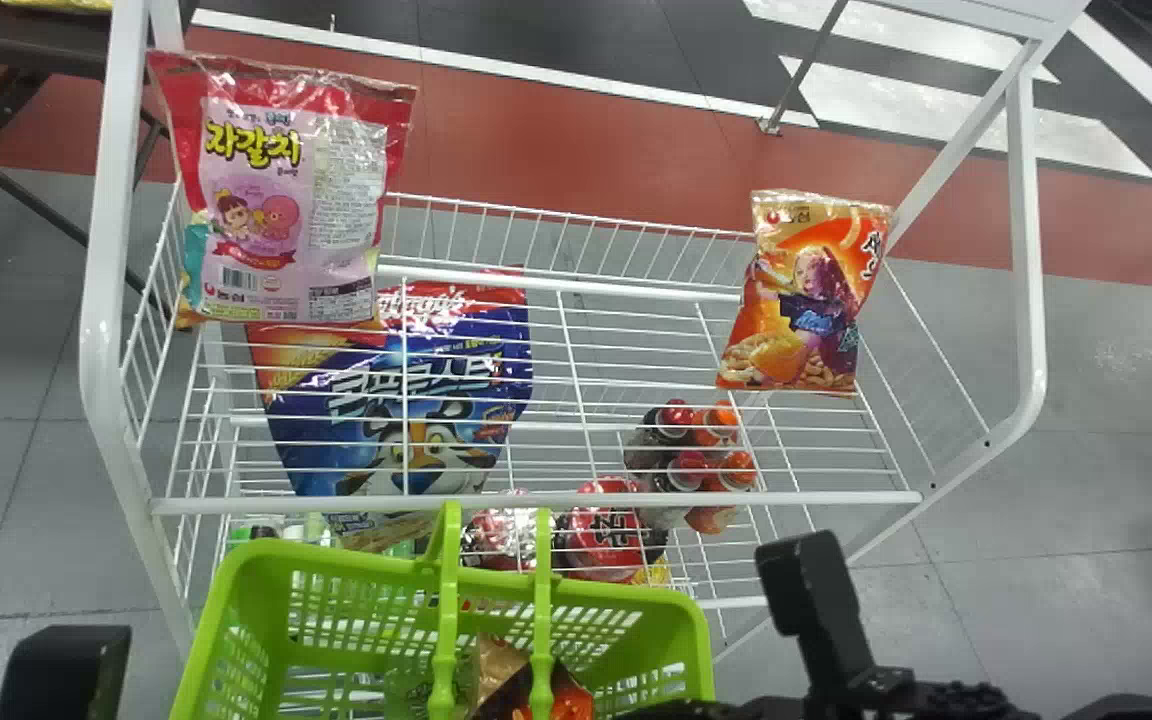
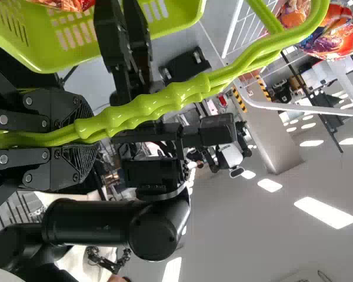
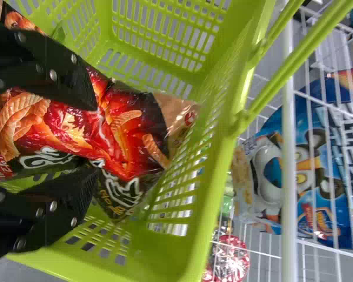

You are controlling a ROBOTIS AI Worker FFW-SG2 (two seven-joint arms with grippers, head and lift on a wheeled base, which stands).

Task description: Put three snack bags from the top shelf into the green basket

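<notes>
Right gripper [image 1: 681, 711] opening around snack bag [image 3: 126, 126] inside basket [image 1: 226, 600];
left wrist view: left gripper [image 2: 85, 138] clamped on handle [image 2: 176, 98]; head view: orange bag [image 1: 804, 290] beyond.

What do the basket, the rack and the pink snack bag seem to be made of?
Basket: most likely moulded plastic, smooth and slightly glossy, with slots through walls of one even green.
Rack: probably metal, painted or coated white, judging by its thin straight wires and bent tube frame.
Pink snack bag: shiny film, with glare and crinkles; plastic or foil-lined, I cannot tell.
</notes>
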